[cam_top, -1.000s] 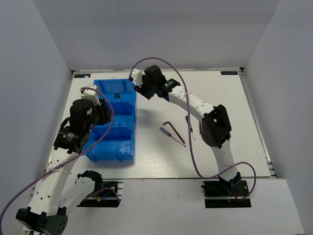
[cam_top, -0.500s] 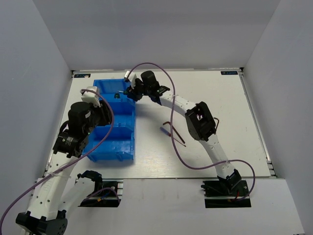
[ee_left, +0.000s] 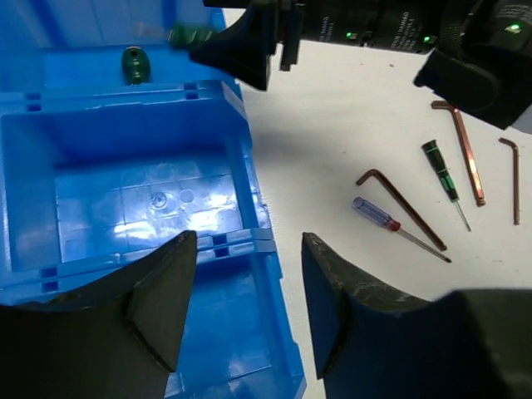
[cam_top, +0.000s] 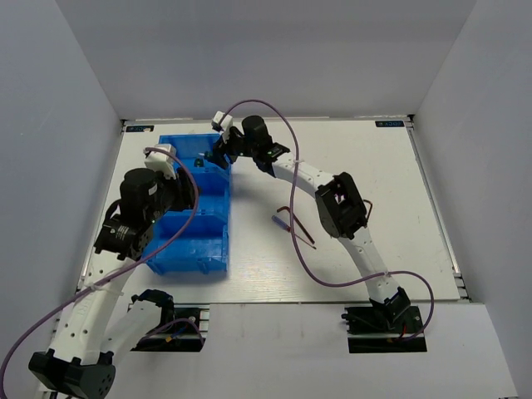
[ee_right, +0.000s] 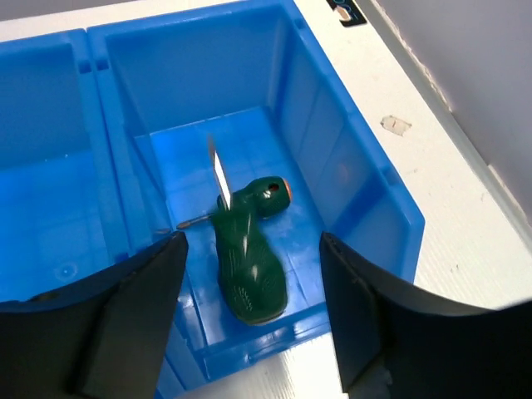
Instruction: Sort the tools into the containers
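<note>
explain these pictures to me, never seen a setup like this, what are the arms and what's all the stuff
These are two robot arms bolted to a white table, each ending in a two-finger gripper. The wide picture looks down from above; the other two come from a camera on each wrist, so the dark shapes at the bottom are that arm's own fingers. A row of blue bins stands on the left. The right gripper is open over the far bin, where one green screwdriver lies and a second green screwdriver shows blurred, gripped by nothing. The left gripper is open and empty over the bins. Loose on the table: three hex keys, a blue-handled screwdriver and a slim dark-green screwdriver.
</note>
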### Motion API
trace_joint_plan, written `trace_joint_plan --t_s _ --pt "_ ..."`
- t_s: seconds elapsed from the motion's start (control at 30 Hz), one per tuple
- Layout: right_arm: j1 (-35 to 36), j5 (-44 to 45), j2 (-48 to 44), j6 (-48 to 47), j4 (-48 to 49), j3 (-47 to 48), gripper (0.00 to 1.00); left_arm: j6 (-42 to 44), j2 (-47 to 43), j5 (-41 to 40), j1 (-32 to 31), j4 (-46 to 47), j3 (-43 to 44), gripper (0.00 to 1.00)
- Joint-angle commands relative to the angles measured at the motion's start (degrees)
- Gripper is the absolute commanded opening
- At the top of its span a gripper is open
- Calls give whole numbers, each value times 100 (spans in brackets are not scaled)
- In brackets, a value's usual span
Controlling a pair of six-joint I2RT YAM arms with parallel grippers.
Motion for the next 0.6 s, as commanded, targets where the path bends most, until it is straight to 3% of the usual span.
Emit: trace_joint_plan --t_s 0.0,0.13,0.2,0.23,0.27,0.3,0.4,0.43,0.5,0.53,0.57 --pt "-5 -164 124 293 493 255 76 228 63 1244 -18 615 -28 69" --pt "-58 55 -33 363 599 176 73 282 352 2093 -18 811 -29 66" --pt "-111 369 -243 425 738 27 64 282 660 2280 -18 943 -29 48" --pt "-172 503 -471 486 765 -287 41 282 765 2428 -18 1013 49 16" --pt "-216 661 -604 582 792 -412 21 221 888 2491 -18 1014 50 3" --pt "-251 1297 -927 635 705 -518 2 220 1124 2544 -70 1083 129 0" --pt "-444 2493 -1527 601 -1065 -406 0 -8 1600 2719 -219 1084 269 0" --pt "-654 2499 -1632 514 -2707 -65 0 -182 1984 2772 -281 1084 270 0" --pt "-813 2760 -1730 478 -3782 0 0 -394 2443 2773 -422 1084 340 0" --pt "-1101 2745 -1782 452 -4962 -279 0 -473 2671 2773 -675 1084 401 0" --pt "-1191 2667 -2035 451 -5295 -430 4 -718 3109 2616 -834 980 497 0"
